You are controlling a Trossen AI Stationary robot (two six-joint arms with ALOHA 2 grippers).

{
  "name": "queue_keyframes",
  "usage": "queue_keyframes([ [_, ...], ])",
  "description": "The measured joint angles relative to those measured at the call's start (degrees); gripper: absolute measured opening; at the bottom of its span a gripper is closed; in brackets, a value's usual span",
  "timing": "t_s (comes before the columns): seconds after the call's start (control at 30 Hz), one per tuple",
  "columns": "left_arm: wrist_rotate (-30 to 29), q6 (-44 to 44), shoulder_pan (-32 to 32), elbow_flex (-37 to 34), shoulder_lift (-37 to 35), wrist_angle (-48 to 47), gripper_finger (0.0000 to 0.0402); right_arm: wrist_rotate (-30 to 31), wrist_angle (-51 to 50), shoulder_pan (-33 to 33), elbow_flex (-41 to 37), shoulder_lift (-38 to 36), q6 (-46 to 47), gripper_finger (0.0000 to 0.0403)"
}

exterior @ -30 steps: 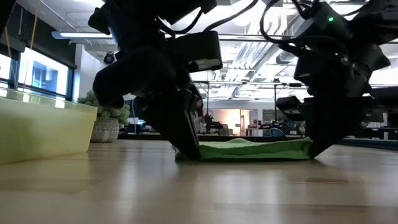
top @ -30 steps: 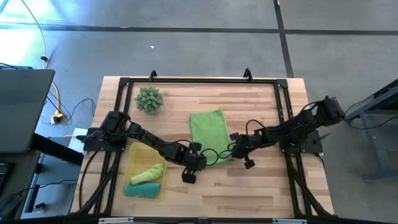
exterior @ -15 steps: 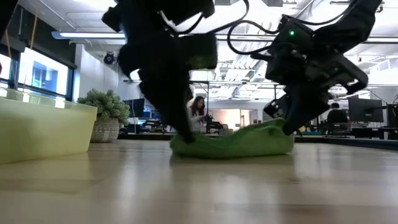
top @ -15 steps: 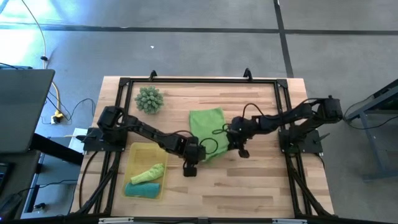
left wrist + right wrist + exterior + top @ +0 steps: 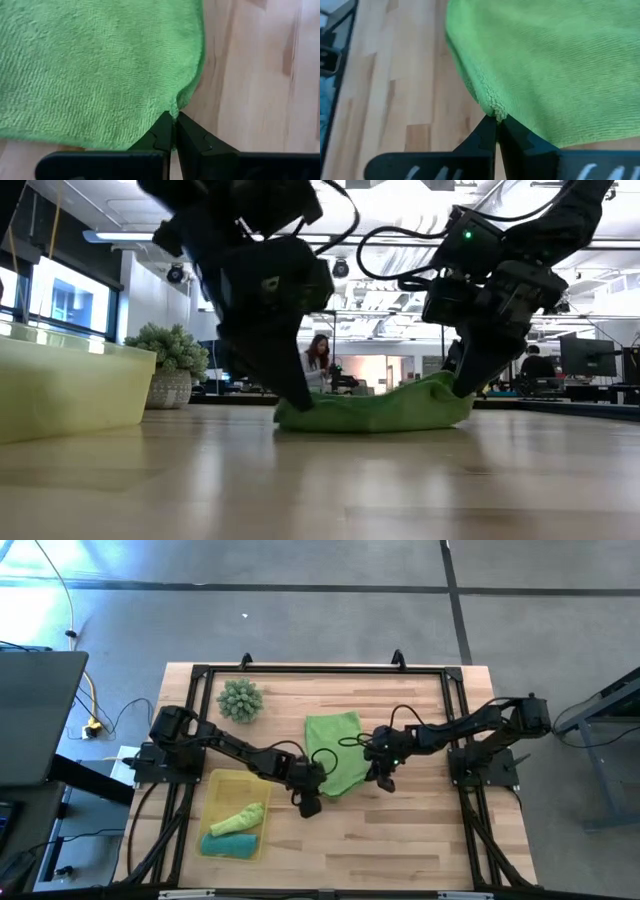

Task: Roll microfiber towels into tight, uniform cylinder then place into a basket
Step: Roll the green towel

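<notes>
A: What is held by the left gripper?
B: Its fingers are seen pressed together on the near corner of the lime towel, the hem pinched between the tips. The right gripper is clamped likewise on the opposite near corner. In the low view both corners are shown raised off the table, the right one higher, with the cloth bunched between them.

A: Where is the towel placed?
B: It is spread at mid-table, between the two arms, its far end lying flat on the wood. The basket is set well apart from it, at the near left side.

A: Which step is judged to be in hand?
B: The first fold of the roll, it is judged: the near edge is gripped at both corners and is being carried over the flat part. No cylinder has yet been formed from this towel.

A: What is called for next?
B: Both corners would need to be moved together and kept level, so that the edge is laid down straight and the roll is kept tight and even.

A: How many of each thing are counted?
B: Three towels: one lime on the table, and a second lime and a teal one already rolled in the basket. One basket, two grippers, and one potted succulent at the far left, untouched.
</notes>
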Motion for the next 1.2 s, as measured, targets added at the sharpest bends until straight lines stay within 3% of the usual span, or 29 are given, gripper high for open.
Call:
queue_keyframes([
  [0.37,-3.9,-5.6,0.3,-8.8,-0.4,21.7,0.0005,10.3,11.1,0.0,-5.0,0.0,5.4,0.0000],
  [0.7,-7.4,-14.2,0.3,-11.8,-0.5,21.3,0.0005,10.3,11.6,1.4,-6.2,0.0,15.0,0.0000],
  [0.97,-8.0,-11.6,0.2,-10.0,-0.4,21.3,0.0005,9.8,11.2,0.8,-6.1,0.0,16.9,0.0000],
  [1.2,-10.8,-13.2,0.8,-9.9,-0.4,15.6,0.0005,4.0,10.2,0.2,-6.1,0.0,20.5,0.0000],
])
